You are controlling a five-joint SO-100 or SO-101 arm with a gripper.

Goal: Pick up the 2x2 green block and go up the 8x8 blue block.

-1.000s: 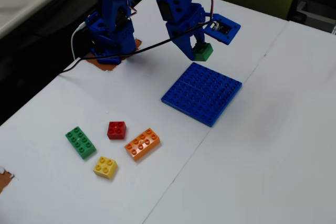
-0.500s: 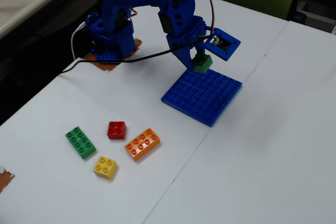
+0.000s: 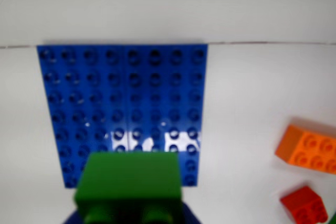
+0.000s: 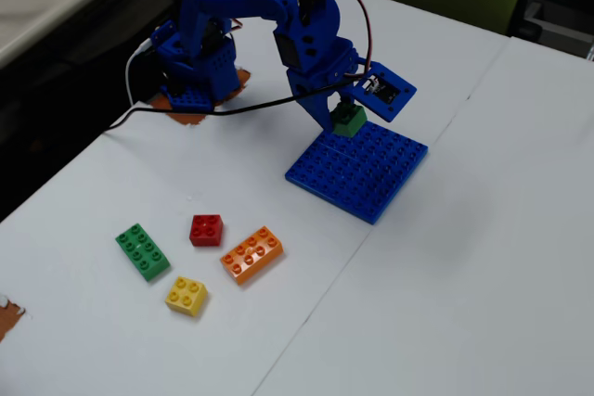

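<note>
The 2x2 green block (image 4: 349, 120) is held in my gripper (image 4: 345, 118), just above the rear edge of the 8x8 blue block (image 4: 362, 169). In the wrist view the green block (image 3: 131, 179) fills the bottom centre, with the blue jaws at either side of it, and it overlaps the near edge of the blue baseplate (image 3: 126, 103). The gripper is shut on the block. I cannot tell whether the block touches the plate's studs.
On the white table, at the left of the fixed view, lie a long green brick (image 4: 142, 251), a red brick (image 4: 206, 229), an orange brick (image 4: 251, 254) and a yellow brick (image 4: 187, 296). The orange (image 3: 310, 150) and red (image 3: 304, 203) bricks show in the wrist view.
</note>
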